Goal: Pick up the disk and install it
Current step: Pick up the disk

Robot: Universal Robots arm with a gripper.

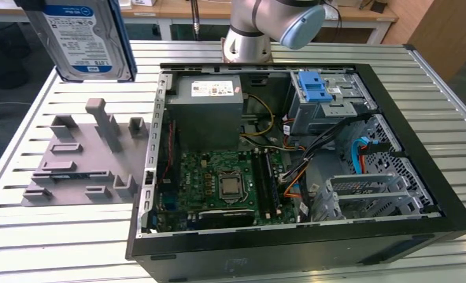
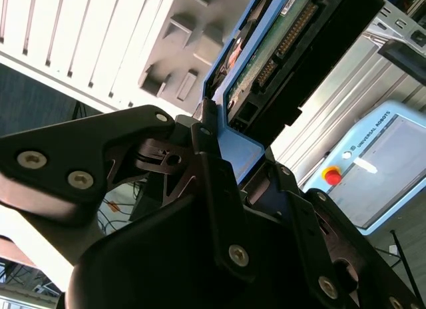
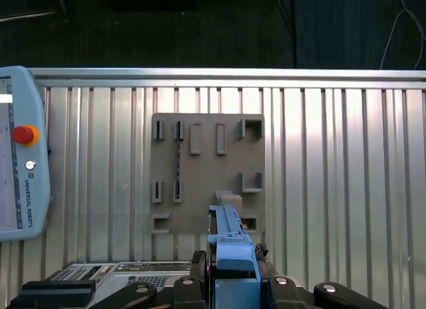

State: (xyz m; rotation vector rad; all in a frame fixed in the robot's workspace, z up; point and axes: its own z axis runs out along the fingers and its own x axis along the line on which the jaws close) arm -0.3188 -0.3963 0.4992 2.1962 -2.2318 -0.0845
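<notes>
1. Status: the gripper (image 2: pixel 239 166) is clamped on the disk (image 1: pixel 87 38), its black fingers pinching the blue end of the side rails. The disk hangs upright, well above the table (image 1: pixel 75 236), over the grey fixture plate (image 1: pixel 68 171) at the exterior view's left and outside the computer case (image 1: pixel 158 147).

2. Slip risk: I judge the hold to be on smooth plastic at one end only. The long metal body hangs below that hold, so a sharp swing could lever the disk round or pull it free. A drop from here would land it on the fixture plate's upright posts.

3. Collision risk: the case wall stands between the disk and the drive cage (image 1: pixel 339 109). A low pass would strike the rim or the power supply (image 1: pixel 209 109) just inside it.

4. Snag risk: a bundle of cables (image 1: pixel 327 138) lies just beside the cage. A corner of the disk could catch one and drag it.

5. Alignment risk: the cage opening looks narrow. I judge that any tilt of the disk in the fingers would jam the rails against the cage edge.

6. Table hazard: the teach pendant (image 3: pixel 20 156) lies on the slats near the fixture plate. A wide arc could clip it.
</notes>
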